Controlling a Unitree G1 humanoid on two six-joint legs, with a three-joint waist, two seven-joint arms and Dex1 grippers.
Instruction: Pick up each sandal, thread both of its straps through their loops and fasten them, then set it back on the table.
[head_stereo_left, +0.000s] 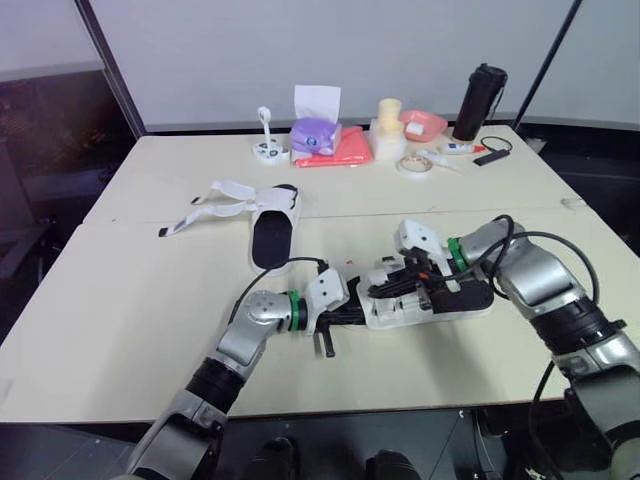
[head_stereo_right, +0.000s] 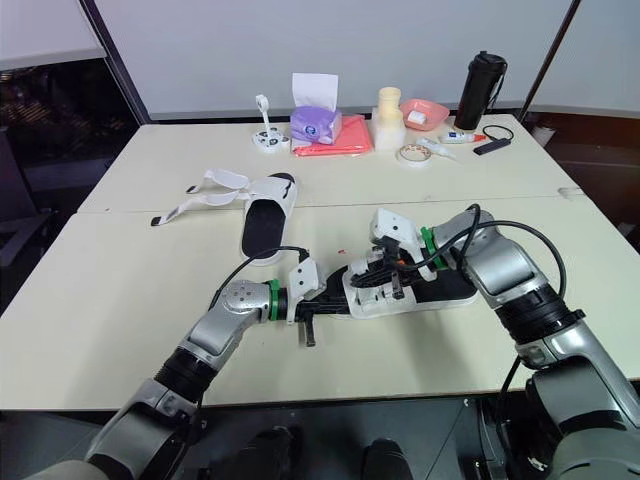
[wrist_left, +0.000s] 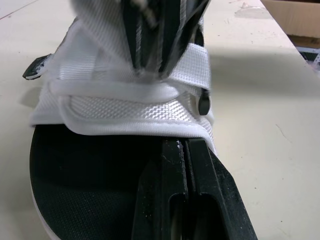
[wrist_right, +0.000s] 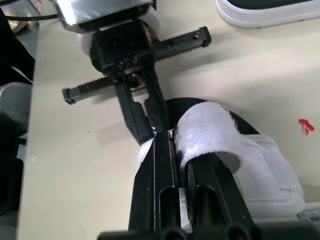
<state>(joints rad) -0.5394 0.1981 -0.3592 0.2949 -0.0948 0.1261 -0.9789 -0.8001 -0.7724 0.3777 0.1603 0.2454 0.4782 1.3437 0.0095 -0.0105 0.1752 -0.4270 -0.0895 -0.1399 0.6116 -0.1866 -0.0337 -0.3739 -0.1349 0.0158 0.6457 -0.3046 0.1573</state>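
Sandal (head_stereo_left: 465, 300) flat, long axis left-right across table (head_stereo_left: 140, 320).

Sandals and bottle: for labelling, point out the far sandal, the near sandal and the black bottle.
far sandal (head_stereo_left: 271, 240), left eye view, black footbed.
near sandal (head_stereo_left: 396, 317), left eye view, white sole edge.
black bottle (head_stereo_left: 479, 103), left eye view, body.
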